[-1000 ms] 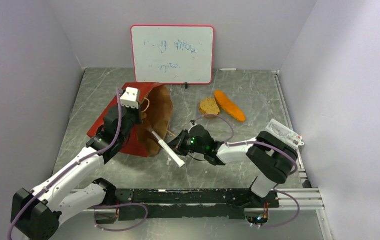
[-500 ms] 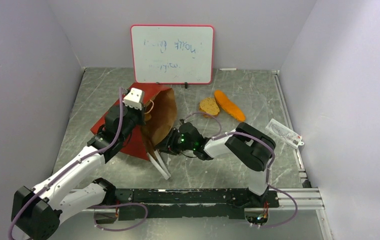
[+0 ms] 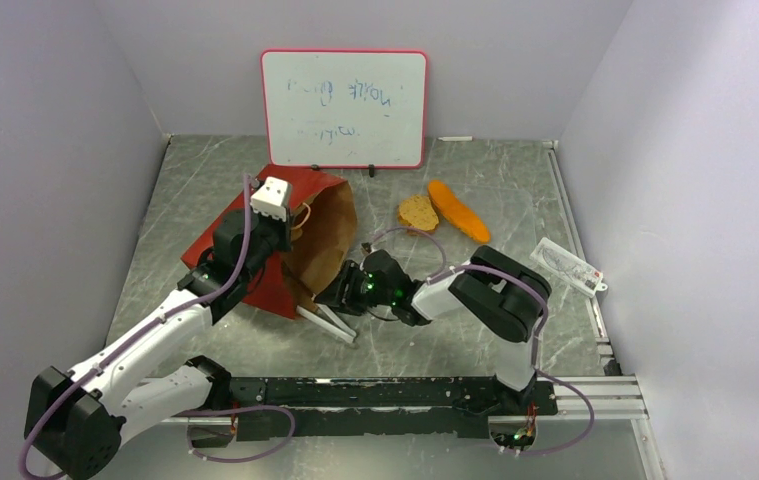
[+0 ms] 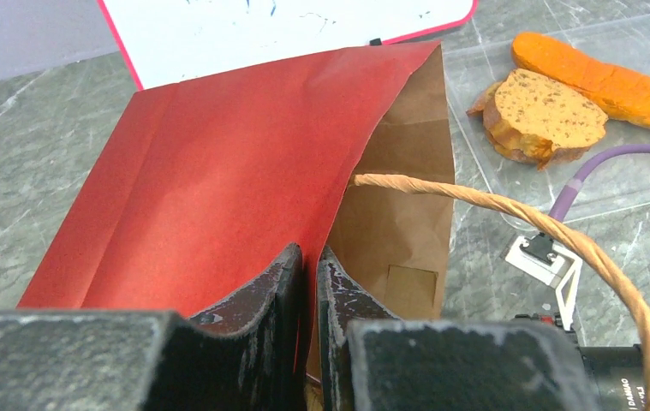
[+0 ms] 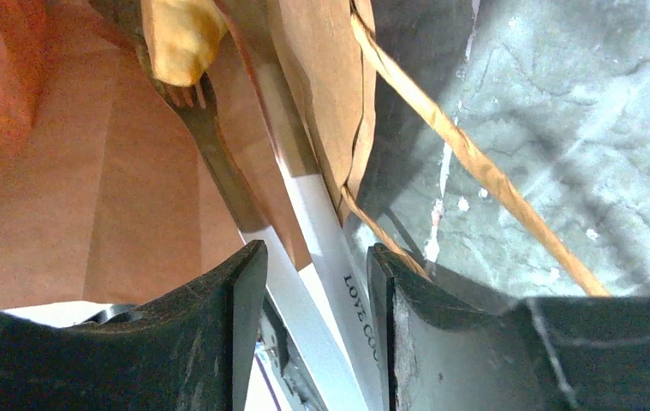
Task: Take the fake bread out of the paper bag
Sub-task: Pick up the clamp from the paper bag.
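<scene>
The paper bag [image 3: 245, 235] lies on its side, red outside, brown inside, its mouth facing right. My left gripper [image 4: 308, 257] is shut on the bag's upper edge [image 4: 338, 197] and holds the mouth up. My right gripper [image 5: 315, 253] is opening around white tongs [image 5: 338, 265] that reach into the bag. The tongs' tips touch a tan-orange roll [image 5: 180, 38] inside. A round brown slice [image 3: 417, 213] and a long orange loaf [image 3: 458, 211] lie on the table right of the bag. A second roll does not show.
A whiteboard [image 3: 344, 108] leans on the back wall behind the bag. A flat plastic packet [image 3: 565, 265] lies at the right edge. The bag's loop handle [image 5: 467, 154] trails over the table by the tongs. Walls close in on left and right.
My right gripper has moved down and begun to open around the tongs at the bag's mouth. My left gripper has kept hold of the bag's upper edge and shifted slightly right.
</scene>
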Controlling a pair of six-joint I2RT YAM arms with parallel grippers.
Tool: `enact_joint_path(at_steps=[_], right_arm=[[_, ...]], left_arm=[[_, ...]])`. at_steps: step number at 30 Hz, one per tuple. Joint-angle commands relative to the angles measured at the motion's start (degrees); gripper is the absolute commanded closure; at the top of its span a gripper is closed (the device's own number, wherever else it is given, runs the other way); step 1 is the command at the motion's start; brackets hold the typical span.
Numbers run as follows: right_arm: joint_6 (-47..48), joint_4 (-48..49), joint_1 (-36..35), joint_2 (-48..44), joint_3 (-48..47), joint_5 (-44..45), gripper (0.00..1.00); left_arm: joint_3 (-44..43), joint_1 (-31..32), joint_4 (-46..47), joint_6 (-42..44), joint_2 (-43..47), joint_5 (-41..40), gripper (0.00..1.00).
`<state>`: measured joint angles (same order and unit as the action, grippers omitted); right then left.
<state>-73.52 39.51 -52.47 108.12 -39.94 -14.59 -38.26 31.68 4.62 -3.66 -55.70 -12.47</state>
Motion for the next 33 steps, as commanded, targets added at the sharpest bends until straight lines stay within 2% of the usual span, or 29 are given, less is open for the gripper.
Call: enact_joint_path(at_steps=[1,7,16,28,33], right_arm=[[7.3,-0.91,-0.04,-3.03,1.22,1.25,0.53],[19.32,-8.43,-2.63,-7.07,-0.38,6.7,0.51],[32.19,-16.09,-9.63,-5.61,-4.84,19.12,0.5],[37.78,-14.05,-14.17,-6.65,-2.19,28.94,0.5],[37.84,-12.48,-14.4,-8.61,-0.75,30.2,0.49]], left_arm=[[0.29,0.18,2.97,-0.38,-0.6,0.69,0.93],[-0.23,0.16,2.59,-0.73,-1.16,0.93,0.93],[-0.8,0.19,1.76,-1.12,-1.3,1.38,0.93],[-0.91,0.14,1.47,-1.6,-1.73,2.16,0.93],[-0.94,0.22,1.46,-1.68,-1.78,2.36,0.93]])
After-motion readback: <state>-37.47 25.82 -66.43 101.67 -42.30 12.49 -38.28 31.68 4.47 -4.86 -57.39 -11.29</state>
